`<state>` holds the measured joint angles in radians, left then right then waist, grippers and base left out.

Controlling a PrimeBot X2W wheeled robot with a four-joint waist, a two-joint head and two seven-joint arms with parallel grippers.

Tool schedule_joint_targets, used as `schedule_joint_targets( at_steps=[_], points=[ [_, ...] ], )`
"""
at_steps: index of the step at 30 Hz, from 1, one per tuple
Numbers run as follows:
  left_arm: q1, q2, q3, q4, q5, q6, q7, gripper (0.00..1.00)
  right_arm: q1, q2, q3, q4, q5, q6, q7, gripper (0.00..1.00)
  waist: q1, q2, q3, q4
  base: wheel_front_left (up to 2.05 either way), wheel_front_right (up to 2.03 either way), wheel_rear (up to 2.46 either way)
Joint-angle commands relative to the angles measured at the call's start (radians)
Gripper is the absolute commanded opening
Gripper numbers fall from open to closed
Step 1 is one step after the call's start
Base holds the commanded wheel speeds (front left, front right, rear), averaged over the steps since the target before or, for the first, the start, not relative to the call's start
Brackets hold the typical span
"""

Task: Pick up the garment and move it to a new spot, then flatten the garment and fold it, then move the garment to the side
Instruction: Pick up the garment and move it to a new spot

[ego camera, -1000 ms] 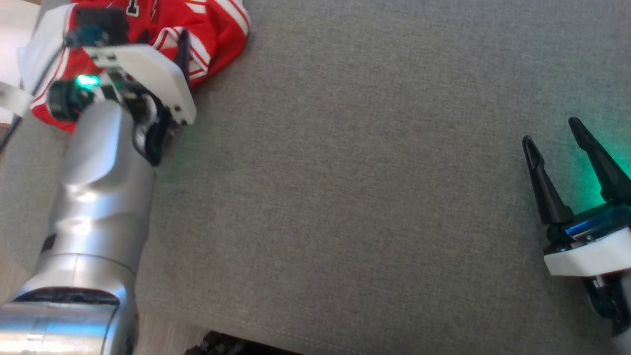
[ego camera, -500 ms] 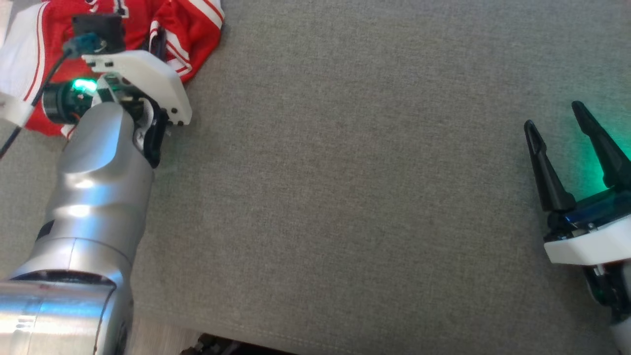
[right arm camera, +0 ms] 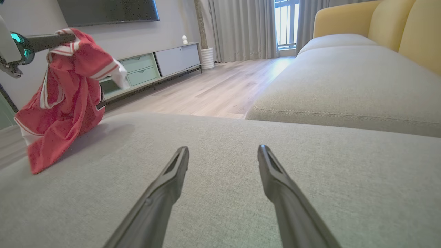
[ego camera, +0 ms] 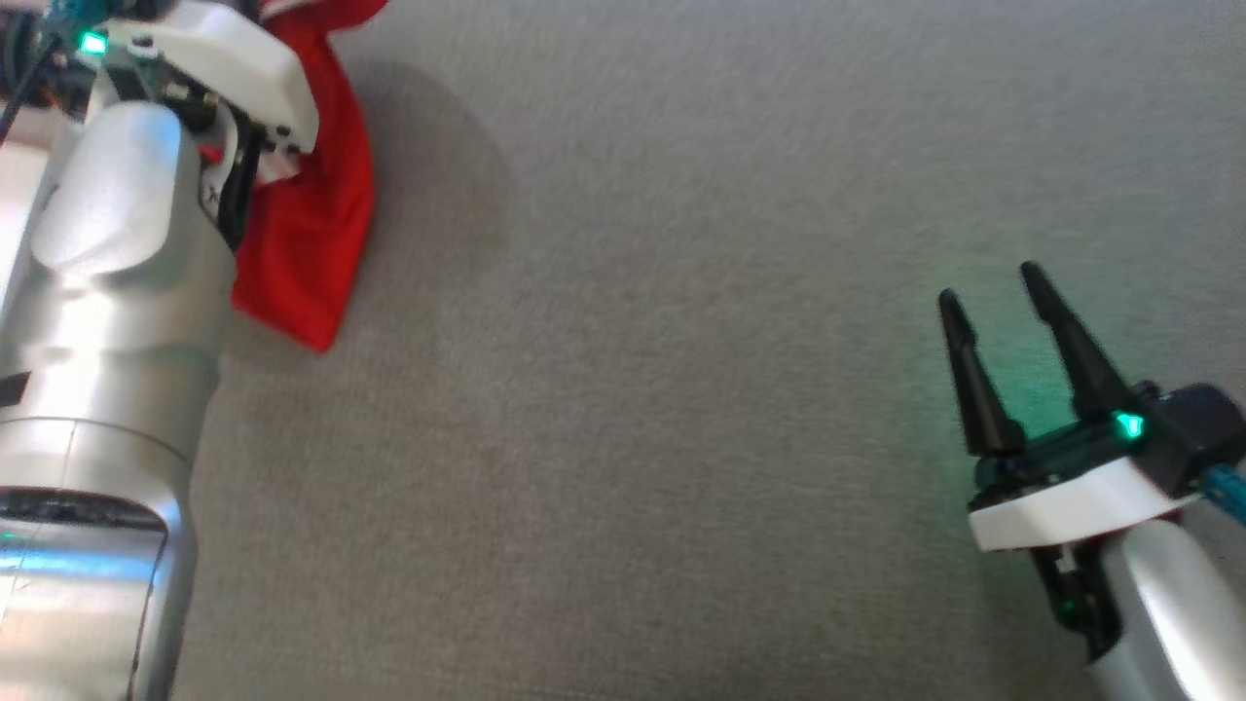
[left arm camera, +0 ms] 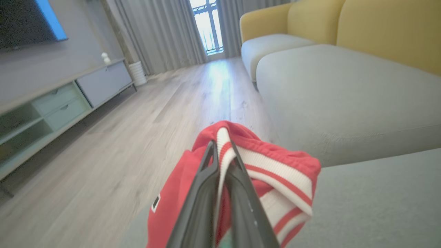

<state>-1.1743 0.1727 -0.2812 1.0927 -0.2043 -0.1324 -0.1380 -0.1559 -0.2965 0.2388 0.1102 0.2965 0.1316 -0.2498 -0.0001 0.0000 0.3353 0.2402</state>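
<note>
The garment (left arm camera: 275, 165) is a red jersey with white striped trim. My left gripper (left arm camera: 223, 148) is shut on a bunched edge of it, the white trim pinched between the two dark fingers. In the right wrist view the garment (right arm camera: 65, 103) hangs from the left gripper (right arm camera: 70, 35) above the grey cushion, its lowest corner near the surface. In the head view the garment (ego camera: 311, 224) drapes beside my silver left forearm (ego camera: 107, 292). My right gripper (ego camera: 993, 292) stands open over the cushion at the lower right, with nothing between its fingers (right arm camera: 172, 172).
The wide grey cushion (ego camera: 681, 438) stretches between both arms. A second grey seat with yellow backrests (right arm camera: 396, 27) lies beyond it. Wooden floor (right arm camera: 213, 86), a low TV cabinet (right arm camera: 155, 65) and curtains are farther off.
My left gripper has shut on the garment and raised it off the cushion, so it now hangs instead of lying crumpled. The head camera has shifted too. The right gripper stays open.
</note>
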Motion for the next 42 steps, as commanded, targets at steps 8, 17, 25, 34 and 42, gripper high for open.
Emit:
schedule_joint_targets(
  at_steps=[8, 17, 25, 34, 42],
  points=[
    [-0.03, 0.075, -0.15, -0.261, -0.091, 0.002, 0.042, 0.0, 0.019, 0.091, 0.016, -0.011, 0.015, -0.001, -0.012, 1.0, 0.0001, 0.0, -0.218, -0.179, 0.0, 0.0, 0.0],
    [0.078, 0.128, -0.255, -0.595, -0.242, 0.002, 0.187, 0.0, 0.033, 0.145, 0.026, -0.022, 0.014, -0.001, -0.012, 1.0, 0.0001, 0.0, -0.283, -0.341, 0.0, 0.0, 0.0],
    [0.263, 0.092, -0.318, -0.78, -0.283, 0.032, 0.265, 0.0, 0.033, 0.177, 0.02, -0.041, 0.026, -0.001, -0.012, 1.0, 0.0001, 0.0, -0.22, -0.44, 0.0, 0.0, 0.0],
    [0.541, 0.01, -0.385, -0.686, -0.321, 0.092, 0.177, 0.0, 0.008, 0.205, 0.023, -0.051, 0.029, -0.001, -0.012, 1.0, 0.0001, 0.0, -0.074, -0.498, 0.0, 0.0, 0.0],
    [0.601, -0.061, -0.38, -0.544, -0.338, 0.111, 0.016, 1.0, 0.017, 0.207, 0.011, -0.031, 0.024, -0.001, -0.012, 1.0, 0.0001, 0.0, -0.096, -0.459, 0.0, 0.0, 0.0]
  ],
)
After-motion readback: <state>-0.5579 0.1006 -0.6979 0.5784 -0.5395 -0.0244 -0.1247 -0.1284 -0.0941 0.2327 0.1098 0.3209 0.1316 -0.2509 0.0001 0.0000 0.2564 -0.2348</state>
